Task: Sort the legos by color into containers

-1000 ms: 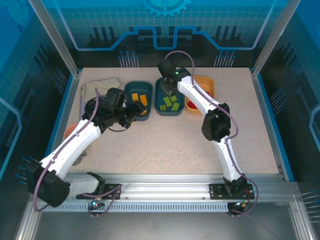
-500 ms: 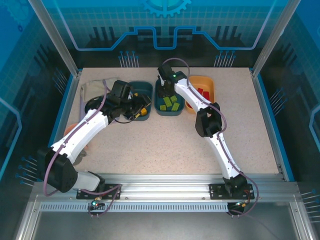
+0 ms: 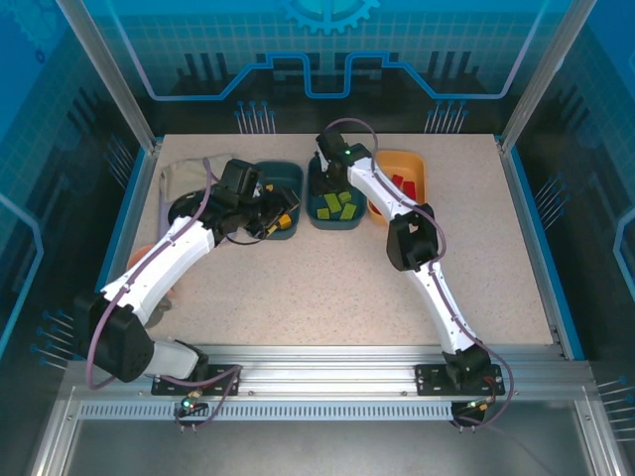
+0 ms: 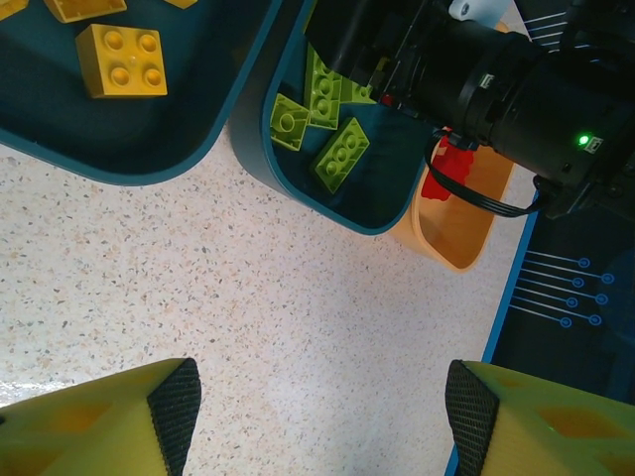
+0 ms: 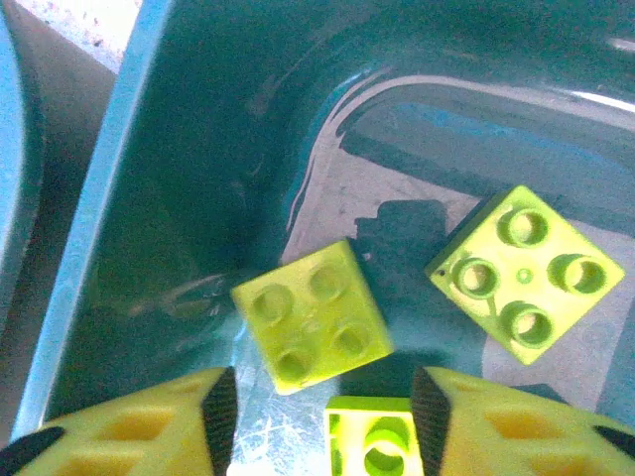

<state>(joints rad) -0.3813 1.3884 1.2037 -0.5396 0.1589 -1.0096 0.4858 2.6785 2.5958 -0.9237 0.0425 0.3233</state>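
Three tubs stand in a row at the back. The left teal tub (image 3: pixel 288 177) holds orange-yellow bricks (image 4: pixel 121 59). Several light green bricks (image 3: pixel 337 205) lie in the middle teal tub (image 3: pixel 337 223). The light orange tub (image 3: pixel 412 164) holds red bricks (image 3: pixel 400 182). My right gripper (image 5: pixel 317 416) is down inside the middle tub, open, with a green brick (image 5: pixel 372 441) lying between its fingers beside the right pad and two more green bricks (image 5: pixel 313 312) just ahead. My left gripper (image 4: pixel 316 416) is open over bare table at the front of the left tub, nothing between its fingers.
A grey cloth (image 3: pixel 193 171) lies at the back left corner. An orange-pink rounded object (image 3: pixel 142 260) peeks out from under the left arm at the left edge. The right arm's black wrist (image 4: pixel 476 89) hangs over the middle tub. Open table (image 3: pixel 327 288) spreads in front of the tubs.
The right gripper has dropped lower into the middle tub and its elbow has drawn in. The left gripper has shifted slightly right along the front of the left tub, then held still.
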